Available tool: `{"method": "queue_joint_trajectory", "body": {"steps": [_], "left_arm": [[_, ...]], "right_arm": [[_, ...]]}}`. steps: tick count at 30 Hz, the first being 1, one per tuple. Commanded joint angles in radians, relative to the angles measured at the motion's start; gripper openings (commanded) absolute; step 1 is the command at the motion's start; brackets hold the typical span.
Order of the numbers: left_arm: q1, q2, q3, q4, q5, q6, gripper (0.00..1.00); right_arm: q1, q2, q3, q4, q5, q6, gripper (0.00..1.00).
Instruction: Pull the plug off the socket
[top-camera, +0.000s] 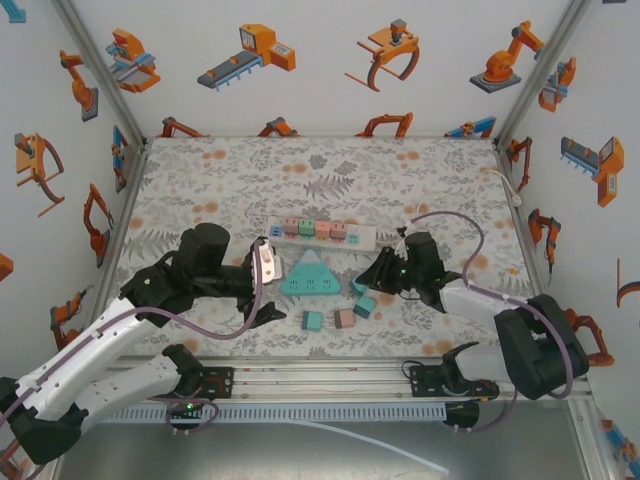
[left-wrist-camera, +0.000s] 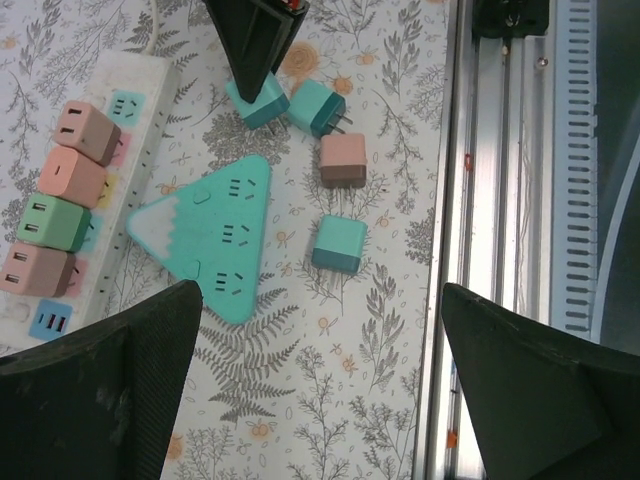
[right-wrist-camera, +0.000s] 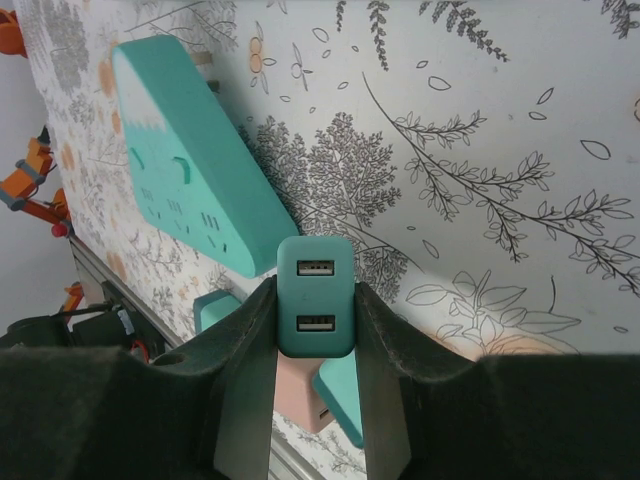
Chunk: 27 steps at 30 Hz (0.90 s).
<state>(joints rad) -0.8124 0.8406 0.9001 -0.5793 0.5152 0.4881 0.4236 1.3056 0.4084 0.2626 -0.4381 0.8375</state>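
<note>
The table (top-camera: 430, 180), covered in a leaf-patterned cloth, is seen whole from the top external camera, with both arms reaching in from the near edge. A white power strip (top-camera: 365, 237) lies across the middle of it. Just in front of the strip lies a teal triangular socket (top-camera: 308, 277).

The strip's load is shown clearly from the left wrist. Four plugs are seated in a row there, a pink plug (left-wrist-camera: 86, 131), a second pink plug (left-wrist-camera: 69, 176), a green plug (left-wrist-camera: 53, 222) and a third pink plug (left-wrist-camera: 36, 270).

The left gripper (left-wrist-camera: 320, 300) is held wide apart above the cloth, with nothing between its fingers (left-wrist-camera: 110, 385). It hovers at the left side of the triangular socket.

The right gripper (top-camera: 365, 283) is at the socket's right side. Its grasp is made plain by the right wrist camera, where a teal plug (right-wrist-camera: 315, 295) with two USB ports on its face is clamped between the two fingers (right-wrist-camera: 240, 370). This held plug is free of the triangular socket, just beside that socket's edge, and the socket's slots are seen uncovered.

Three loose plugs lie on the cloth near the held one. They are a teal pronged plug (left-wrist-camera: 318, 108), a pink loose plug (left-wrist-camera: 343, 160) and a teal loose plug (left-wrist-camera: 340, 245).
</note>
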Motion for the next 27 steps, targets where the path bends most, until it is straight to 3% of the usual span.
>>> {"method": "queue_joint_trajectory", "body": {"steps": [1,4,9,17,24,27], "left_arm": [[-0.007,0.005,-0.014,-0.010,-0.015,0.029,0.97],[-0.005,0.011,-0.014,-0.007,-0.031,0.023,0.97],[-0.006,0.008,-0.017,-0.007,-0.046,0.018,0.97],[-0.007,0.015,-0.020,0.017,-0.071,-0.015,0.97],[-0.007,0.012,-0.034,0.059,-0.147,-0.070,0.97],[-0.007,-0.001,-0.057,0.127,-0.116,-0.084,0.97]], "right_arm": [[0.016,0.035,0.000,0.070,-0.010,-0.011,0.07],[0.023,0.064,-0.002,0.075,0.008,-0.012,0.14],[0.037,0.096,0.012,0.029,0.026,-0.039,0.35],[0.047,0.072,0.013,-0.023,0.074,-0.061,0.56],[0.049,-0.009,0.012,-0.121,0.130,-0.091,0.62],[0.049,-0.101,0.042,-0.208,0.176,-0.106,0.63]]}}
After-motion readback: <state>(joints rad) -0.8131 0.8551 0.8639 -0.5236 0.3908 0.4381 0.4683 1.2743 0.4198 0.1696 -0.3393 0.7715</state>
